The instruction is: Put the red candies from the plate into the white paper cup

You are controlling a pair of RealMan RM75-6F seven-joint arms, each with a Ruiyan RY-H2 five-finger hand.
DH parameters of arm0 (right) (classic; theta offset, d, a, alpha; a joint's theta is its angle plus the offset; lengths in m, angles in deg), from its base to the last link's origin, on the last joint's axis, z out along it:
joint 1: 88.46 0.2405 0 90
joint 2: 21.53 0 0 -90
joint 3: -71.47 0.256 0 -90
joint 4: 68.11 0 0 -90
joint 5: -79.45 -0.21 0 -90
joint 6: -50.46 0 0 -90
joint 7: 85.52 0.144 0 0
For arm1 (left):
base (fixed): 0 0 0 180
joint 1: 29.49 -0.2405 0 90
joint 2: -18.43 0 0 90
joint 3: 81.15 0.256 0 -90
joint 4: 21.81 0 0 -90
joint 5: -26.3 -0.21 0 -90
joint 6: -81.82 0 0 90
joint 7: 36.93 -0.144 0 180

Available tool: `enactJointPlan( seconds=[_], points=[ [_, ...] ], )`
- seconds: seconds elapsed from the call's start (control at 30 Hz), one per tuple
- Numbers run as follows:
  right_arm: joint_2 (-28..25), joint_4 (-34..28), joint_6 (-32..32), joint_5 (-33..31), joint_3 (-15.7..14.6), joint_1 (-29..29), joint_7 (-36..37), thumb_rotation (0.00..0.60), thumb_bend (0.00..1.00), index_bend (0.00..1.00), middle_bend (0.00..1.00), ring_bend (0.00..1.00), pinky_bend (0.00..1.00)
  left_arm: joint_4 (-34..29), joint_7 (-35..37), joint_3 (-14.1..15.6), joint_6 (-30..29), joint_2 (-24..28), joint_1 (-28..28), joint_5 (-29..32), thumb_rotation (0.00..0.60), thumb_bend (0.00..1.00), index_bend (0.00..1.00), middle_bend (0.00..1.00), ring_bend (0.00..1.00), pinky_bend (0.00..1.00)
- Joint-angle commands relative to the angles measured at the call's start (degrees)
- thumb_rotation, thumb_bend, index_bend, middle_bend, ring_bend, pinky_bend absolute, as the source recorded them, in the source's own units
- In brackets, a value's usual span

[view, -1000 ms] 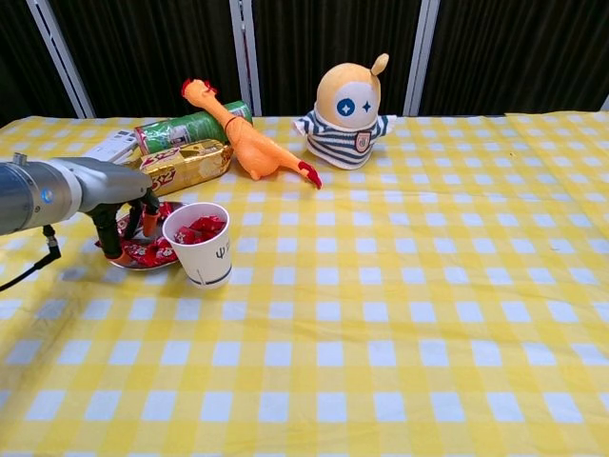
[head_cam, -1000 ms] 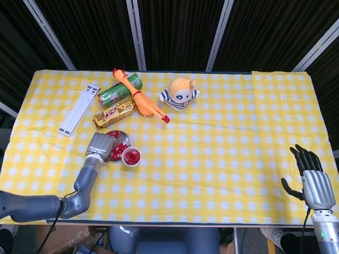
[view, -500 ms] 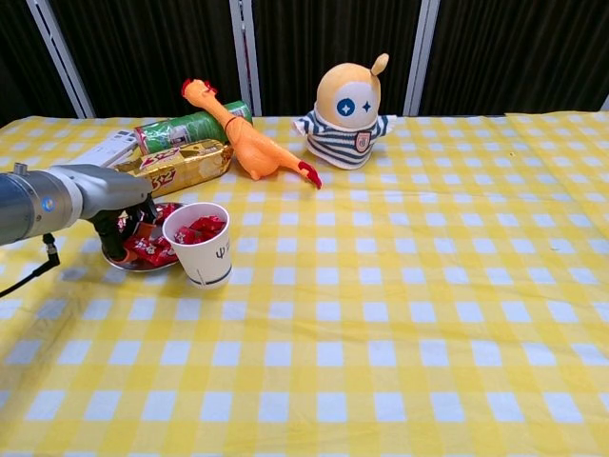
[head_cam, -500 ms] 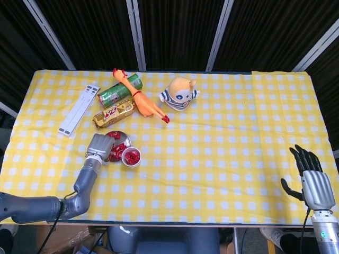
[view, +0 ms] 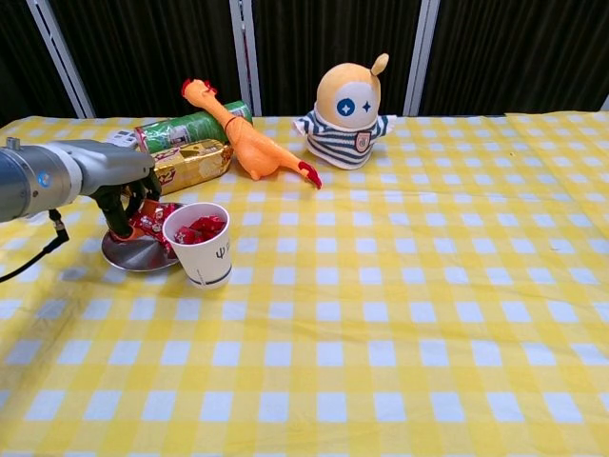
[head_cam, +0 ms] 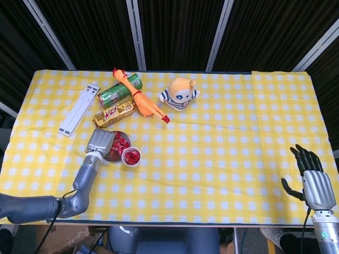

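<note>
One worktop [head_cam: 222,137], covered by a yellow checked cloth, is seen. Two hands are counted. The left hand [view: 128,195] is held over the plate [view: 128,252], its fingers closed around a bunch of red candies [view: 152,219] just above the plate. The right hand [head_cam: 312,180] is kept well apart at the near edge, fingers spread, nothing held. One white paper cup [view: 200,246], touching the plate, is partly filled with red candies. One plush toy [view: 347,114], one rubber chicken [view: 243,138], one green can [view: 186,129] and one gold packet [view: 190,164] are placed behind.
</note>
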State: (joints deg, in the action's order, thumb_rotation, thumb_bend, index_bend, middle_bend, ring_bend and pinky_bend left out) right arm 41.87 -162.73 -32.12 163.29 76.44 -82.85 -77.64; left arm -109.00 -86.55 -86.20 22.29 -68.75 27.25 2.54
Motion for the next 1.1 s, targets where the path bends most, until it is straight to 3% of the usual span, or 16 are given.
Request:
enactJointPlan(
  seconds=[0.03,0.47,1.1],
  points=[
    [-0.04,0.00,-0.03,-0.06,0.02,-0.04,0.13,0.600,0.41,0.00,0.00,0.00,0.00,-3.85,0.68,-1.54,-1.62,3.12,0.06,-1.67,0.600,0.41,0.57,0.63,0.92,0.95],
    [0.07,-0.07,0.09,0.00,0.01,0.07,-0.22,0.600,0.41,0.00,0.00,0.00,0.00,-14.39,2.13,-4.65,-2.83,9.96,1.07,-5.76,0.600,0.41,0.57,0.63,0.92,0.95],
    [-0.08,0.19,-0.14,-0.06,0.19,0.00,0.27,0.600,0.41,0.00,0.00,0.00,0.00,-19.03,-1.15,-1.08,-3.74,5.97,3.32,-5.82,0.600,0.41,0.56,0.62,0.92,0.95]
  ],
)
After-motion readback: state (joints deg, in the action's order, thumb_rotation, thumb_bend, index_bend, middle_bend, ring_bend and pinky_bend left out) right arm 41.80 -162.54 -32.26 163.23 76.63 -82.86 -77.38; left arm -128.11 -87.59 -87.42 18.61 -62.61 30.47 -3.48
